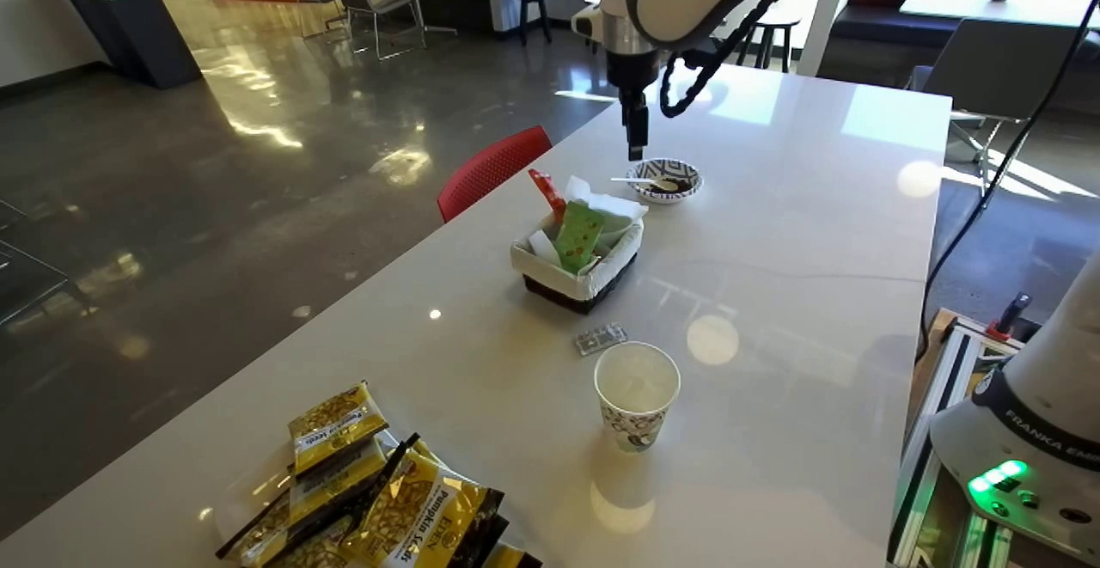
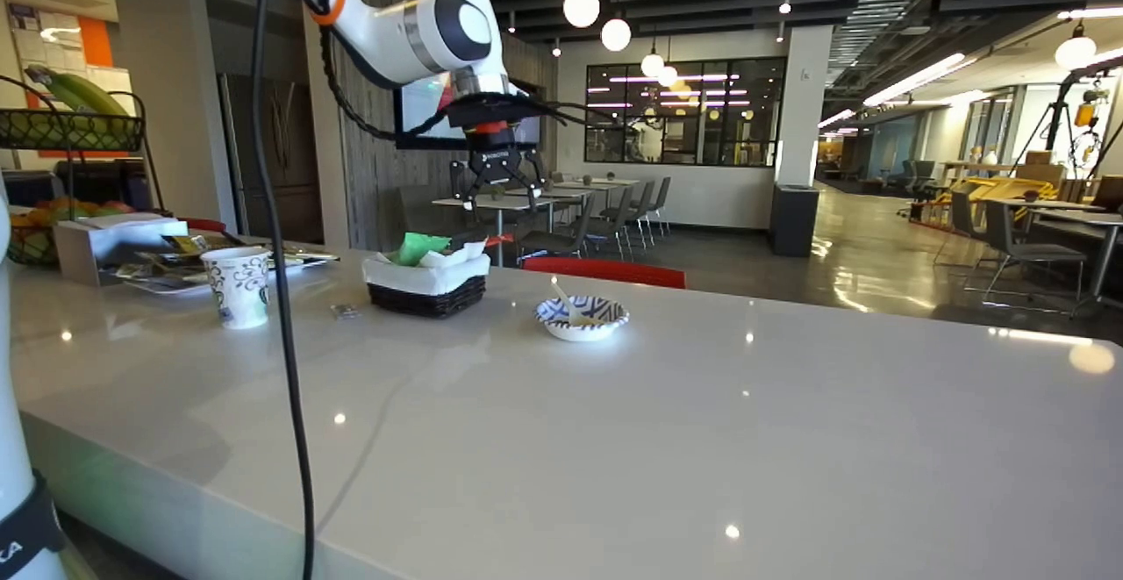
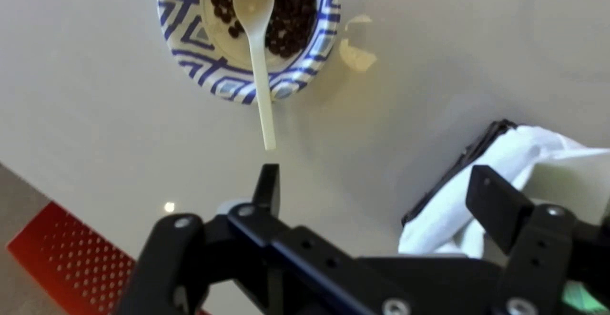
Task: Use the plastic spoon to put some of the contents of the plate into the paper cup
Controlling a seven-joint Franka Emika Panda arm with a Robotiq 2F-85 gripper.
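Note:
A cream-white plastic spoon rests in the blue-patterned paper plate, a shallow bowl. Its scoop lies on small dark pieces and its handle hangs over the rim. The spoon and plate show in both exterior views. The white printed paper cup stands upright, far from the plate, and also shows in an exterior view. My gripper is open and empty. It hangs above the table, near the plate and basket. The handle end appears just beyond my left-hand fingertip in the wrist view.
A dark basket with white lining holds green, red and white packets beside the plate. A small foil piece lies by the cup. Pumpkin seed packets lie at the near end. A red chair stands at the table edge.

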